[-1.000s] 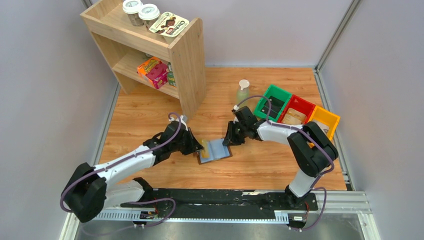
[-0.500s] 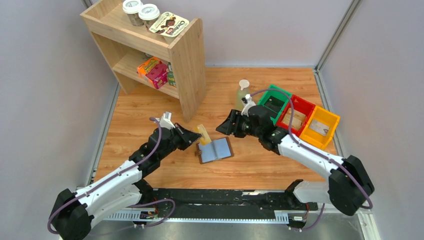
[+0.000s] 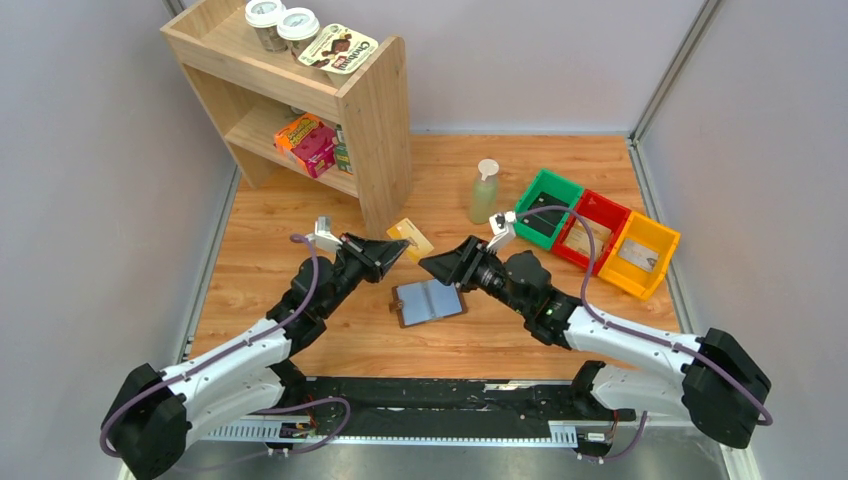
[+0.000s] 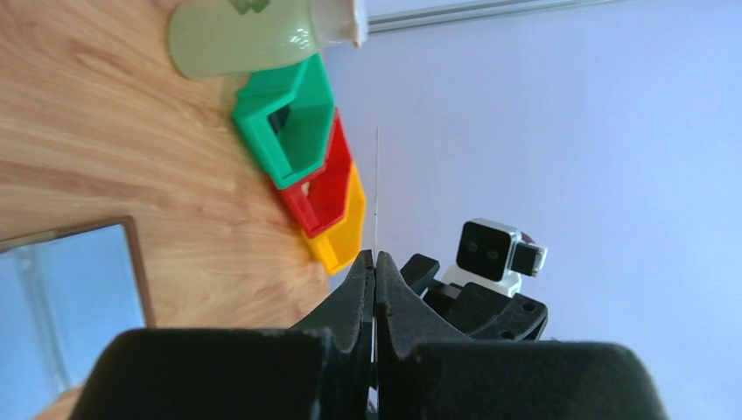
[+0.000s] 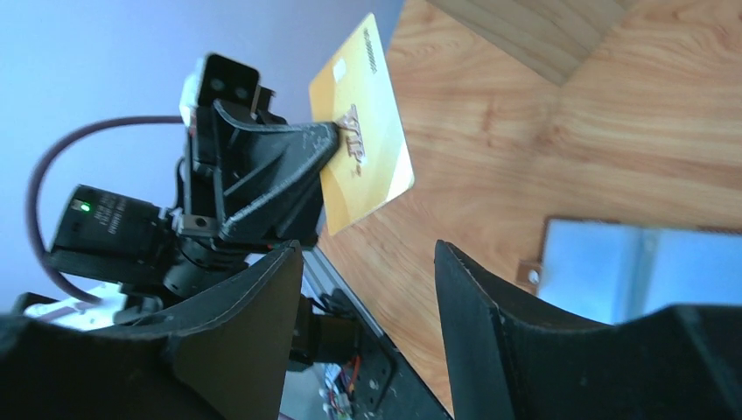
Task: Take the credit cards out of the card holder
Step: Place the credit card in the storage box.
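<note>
The brown card holder (image 3: 430, 302) lies open on the wooden table, grey-blue panels up; it also shows in the left wrist view (image 4: 74, 289) and the right wrist view (image 5: 643, 267). My left gripper (image 3: 398, 246) is shut on a tan-gold credit card (image 3: 412, 238) and holds it in the air, behind the holder's left half. In the left wrist view the card (image 4: 376, 188) shows edge-on as a thin line above the gripper (image 4: 374, 259). My right gripper (image 3: 426, 265) is open and empty, above the holder, pointing at the card (image 5: 363, 131). The other cards are not clearly visible.
A wooden shelf (image 3: 375, 130) with boxes and jars stands at the back left. A pale green bottle (image 3: 484, 192) stands behind the holder. Green (image 3: 545, 208), red (image 3: 592, 228) and yellow (image 3: 640, 252) bins sit in a row at the right.
My left gripper has pulled the tan-gold card out of the holder and lifted it up and away. My right gripper has left the holder's right edge and swung towards the card.
</note>
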